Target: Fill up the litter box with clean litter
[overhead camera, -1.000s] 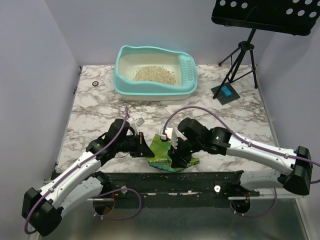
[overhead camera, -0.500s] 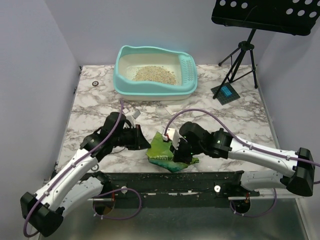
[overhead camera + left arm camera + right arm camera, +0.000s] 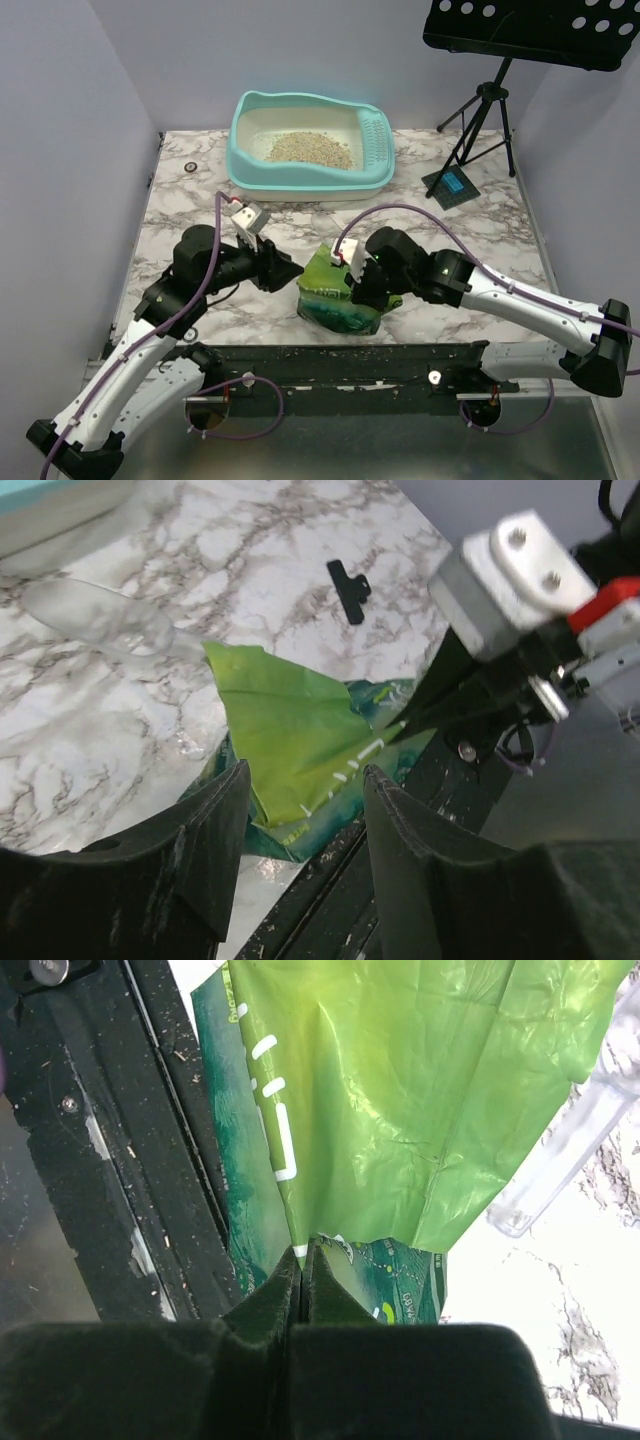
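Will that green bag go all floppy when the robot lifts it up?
Probably floppy: the green pouch is thin, creased film that folds where the right gripper pinches it. It may be slippery too, since its surface looks glossy. Its lower part looks bulgy on the marble table, so it could sag under its own weight.

No wording can be read. The green pouch [image 3: 400, 1110] carries white dashes and a short line of tiny pale print near its pinched edge (too small and blurred to make out).
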`<action>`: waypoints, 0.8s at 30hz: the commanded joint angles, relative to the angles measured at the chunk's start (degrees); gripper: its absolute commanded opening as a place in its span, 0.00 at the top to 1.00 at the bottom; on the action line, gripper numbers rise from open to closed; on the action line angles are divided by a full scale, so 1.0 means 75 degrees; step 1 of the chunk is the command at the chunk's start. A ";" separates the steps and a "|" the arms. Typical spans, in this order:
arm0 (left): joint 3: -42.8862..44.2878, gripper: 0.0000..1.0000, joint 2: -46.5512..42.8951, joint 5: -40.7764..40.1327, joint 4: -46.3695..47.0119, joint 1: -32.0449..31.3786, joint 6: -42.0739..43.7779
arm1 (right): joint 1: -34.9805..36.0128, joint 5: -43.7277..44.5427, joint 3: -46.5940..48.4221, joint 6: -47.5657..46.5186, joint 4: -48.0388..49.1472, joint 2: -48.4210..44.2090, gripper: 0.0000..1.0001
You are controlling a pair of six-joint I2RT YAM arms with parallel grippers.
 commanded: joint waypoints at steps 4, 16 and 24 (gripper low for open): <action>-0.1071 0.40 -0.0126 0.2255 0.2090 -0.0120 0.1244 | -0.0454 -0.1308 0.0209 -0.0841 -0.0619 -0.0077 1.00; -0.1096 0.33 0.1337 0.1859 0.2399 -0.1924 0.3705 | -0.0653 -0.2059 -0.0283 -0.0806 -0.0233 -0.0369 1.00; -0.1493 0.31 0.1690 0.1377 0.2491 -0.2218 0.4257 | -0.0677 -0.2082 -0.0329 -0.0783 -0.0116 -0.0721 1.00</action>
